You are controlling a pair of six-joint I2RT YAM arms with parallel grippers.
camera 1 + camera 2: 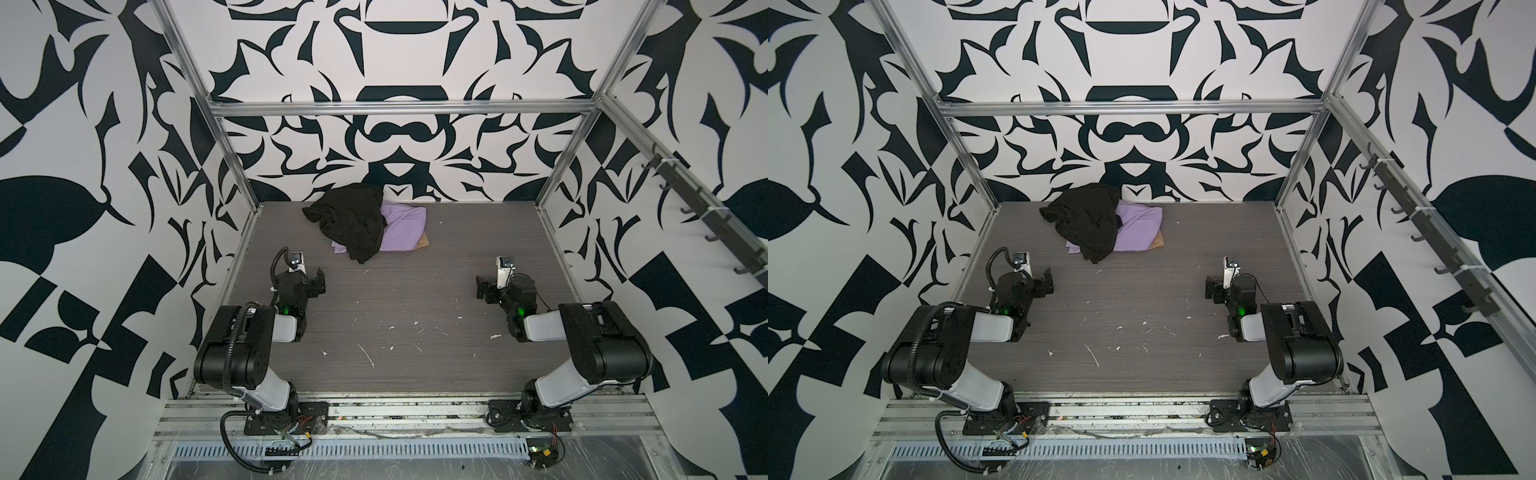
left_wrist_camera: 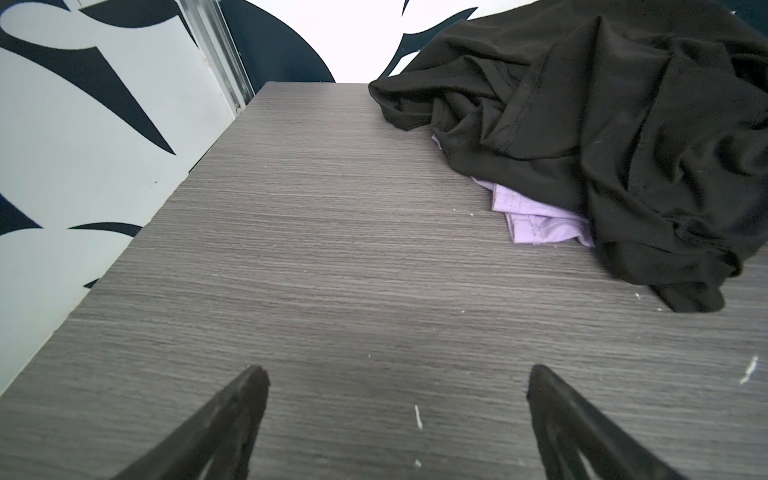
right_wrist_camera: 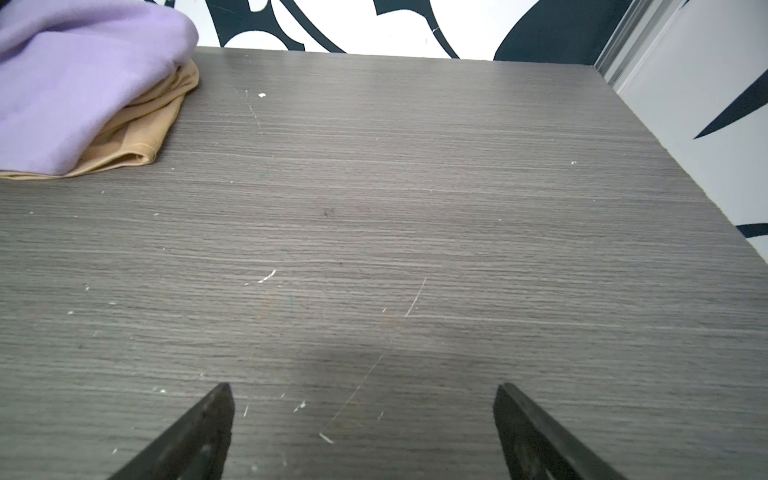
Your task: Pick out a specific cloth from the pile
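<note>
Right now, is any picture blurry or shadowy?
In both top views the light is even, yet the crumpled black garment looks a flat dark blob; the left wrist view shows its folds sharply; the right wrist view has a soft shadow on the grey wood-grain table.

Grey wood-grain table (image 1: 395, 353) with white scuffs; black-and-white patterned walls (image 1: 62, 124) around it; silver aluminium frame bar (image 1: 399, 107) across the back

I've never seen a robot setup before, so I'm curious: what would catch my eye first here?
The bold black-and-white patterned walls around the grey table hit you first. Next comes the small pile at the table's far edge: a black garment draped over a lavender cloth, with a tan garment peeking out beneath. Nearer the camera, the left claw and right claw stand open and empty, clear of the pile.
</note>
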